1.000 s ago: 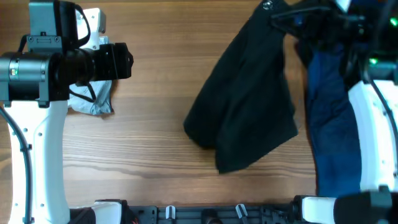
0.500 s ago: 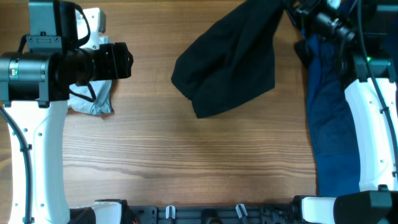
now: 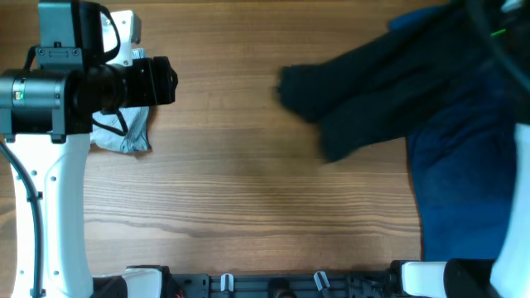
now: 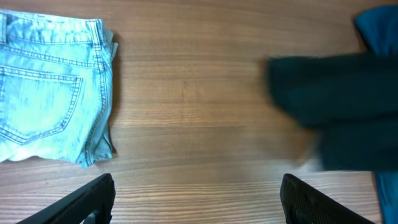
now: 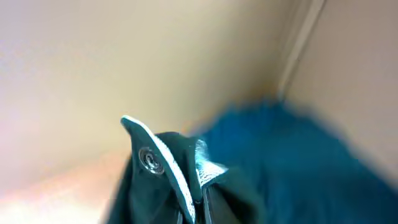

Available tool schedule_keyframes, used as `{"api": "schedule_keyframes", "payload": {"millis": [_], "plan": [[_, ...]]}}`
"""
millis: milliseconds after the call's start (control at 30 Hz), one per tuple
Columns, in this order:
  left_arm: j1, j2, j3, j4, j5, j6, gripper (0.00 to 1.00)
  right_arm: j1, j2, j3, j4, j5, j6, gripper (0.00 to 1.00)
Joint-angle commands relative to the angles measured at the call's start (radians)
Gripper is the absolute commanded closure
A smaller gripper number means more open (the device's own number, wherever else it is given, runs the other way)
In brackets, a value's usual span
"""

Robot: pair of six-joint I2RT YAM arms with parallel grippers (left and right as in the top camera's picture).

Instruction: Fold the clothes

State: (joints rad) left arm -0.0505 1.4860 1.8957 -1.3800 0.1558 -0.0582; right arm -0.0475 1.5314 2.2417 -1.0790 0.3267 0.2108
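The black shorts [image 3: 389, 87] hang in the air, blurred, stretched from the table's middle to the top right. My right gripper [image 5: 202, 205] is shut on their waistband, next to a metal snap, and its fingers are hidden by cloth. In the overhead view it is out of frame at the top right. The royal-blue garment [image 3: 464, 190] lies along the right side under the shorts. The light-blue denim shorts [image 4: 50, 118] lie flat at the left. My left gripper [image 4: 198, 199] is open and empty, above bare wood to their right. The black shorts also show blurred in the left wrist view [image 4: 336, 99].
The wooden table [image 3: 248, 190] runs across the view. My left arm [image 3: 50, 91] stands over the denim shorts [image 3: 124, 134] at the far left. My right arm [image 3: 515, 207] crosses the blue garment at the right edge. A pale wall fills the right wrist view.
My right gripper has swung the black shorts up and to the right, off the table's middle and over the blue garment. My left arm and the denim shorts have not moved.
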Motion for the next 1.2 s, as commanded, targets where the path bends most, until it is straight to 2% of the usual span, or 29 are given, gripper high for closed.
{"api": "schedule_keyframes", "payload": {"millis": [0, 33, 133, 267, 367, 433, 467, 500, 600, 633, 667, 767, 800, 1000, 1167], "plan": [[0.002, 0.0, 0.014, 0.003, 0.012, -0.002, 0.15, -0.011, -0.032, 0.221, 0.09, -0.177, -0.119, 0.94], [0.002, 0.0, 0.014, 0.003, 0.012, -0.002, 0.15, -0.011, -0.032, 0.224, 0.113, -0.306, -0.127, 0.94], [0.002, 0.0, 0.014, 0.002, 0.012, -0.002, 0.15, 0.019, 0.02, 0.217, 0.097, -0.512, -0.129, 0.95], [0.002, 0.0, 0.014, -0.009, 0.011, -0.002, 0.15, 0.156, 0.156, 0.217, 0.0, -0.562, -0.132, 0.95], [0.002, 0.0, 0.014, -0.019, 0.011, -0.002, 0.15, 0.32, 0.285, 0.217, -0.07, -0.592, -0.159, 0.81], [0.002, 0.0, 0.014, -0.02, 0.011, -0.002, 0.14, 0.433, 0.352, 0.217, -0.101, -0.612, -0.228, 0.64], [0.002, 0.0, 0.014, -0.02, 0.011, -0.002, 0.14, 0.513, 0.38, 0.217, -0.118, -0.582, -0.303, 0.59], [0.002, 0.0, 0.014, -0.02, 0.011, -0.002, 0.14, 0.55, 0.388, 0.217, -0.125, -0.528, -0.32, 0.58], [0.002, 0.0, 0.014, -0.02, 0.011, -0.002, 0.13, 0.623, 0.391, 0.217, -0.127, -0.264, -0.28, 0.51], [0.002, 0.0, 0.014, -0.02, 0.011, -0.002, 0.12, 0.617, 0.389, 0.217, -0.134, -0.188, -0.225, 0.42], [0.002, 0.0, 0.014, -0.02, 0.011, -0.002, 0.11, 0.601, 0.389, 0.217, -0.14, -0.179, -0.206, 0.37], [0.001, 0.0, 0.014, -0.02, 0.012, -0.002, 0.11, 0.519, 0.389, 0.217, -0.193, -0.201, -0.135, 0.32], [-0.005, 0.002, 0.014, -0.021, 0.012, -0.002, 0.11, 0.483, 0.389, 0.217, -0.222, -0.211, -0.111, 0.28], [-0.117, 0.055, -0.023, -0.07, 0.055, -0.004, 0.13, 0.31, 0.386, 0.217, -0.327, -0.356, -0.051, 0.27], [-0.23, 0.143, -0.249, -0.004, 0.079, -0.108, 0.11, 0.233, 0.349, 0.217, -0.336, -0.41, -0.055, 0.26]]}}
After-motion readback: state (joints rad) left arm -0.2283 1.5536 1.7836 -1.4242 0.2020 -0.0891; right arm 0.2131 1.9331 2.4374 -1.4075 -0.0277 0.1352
